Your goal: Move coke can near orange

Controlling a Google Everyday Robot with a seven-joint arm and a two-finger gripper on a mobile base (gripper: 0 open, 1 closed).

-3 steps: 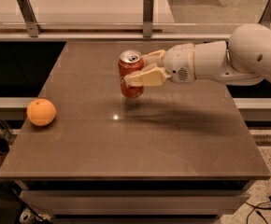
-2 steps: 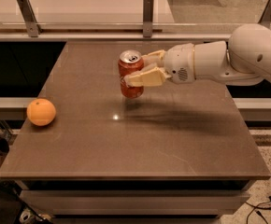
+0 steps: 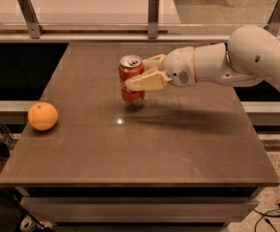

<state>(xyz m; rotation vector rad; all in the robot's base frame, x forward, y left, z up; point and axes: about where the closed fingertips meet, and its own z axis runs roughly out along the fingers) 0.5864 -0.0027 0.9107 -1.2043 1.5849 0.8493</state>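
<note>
Coke can (image 3: 130,74) is held by the gripper (image 3: 136,73) over the middle-back part of the brown table (image 3: 178,153). It stands upright, with its silver top toward the camera. The two pale fingers are pressed on the can from its two sides: one lies across the front of the red body and the other passes behind, near the rim. From the dark shadow on the table to the right and below it, I judge that the can hangs a little above the surface and does not stand on it, but the gap is difficult to see.

Compared with one second ago, almost nothing has changed. The can, the fingers and the white arm (image 3: 256,57) keep nearly the same pose. At most the can has gone a very small way to the left and downward, toward the orange, and I am not certain even of this. The grasp looks the same, and the can has not tilted or slipped.

The orange (image 3: 43,116) lies alone near the left edge of the table, well apart from the can. It has not rolled.

For the task this means that the pick is done, but the carrying has hardly begun. Nearly the whole way to the left and toward the front is still to do. The table between the can and the orange is free, so the path should be simple. The care comes at the end: the can should be set down just beside the orange without pushing the fruit, because it may roll off the near edge.
</note>
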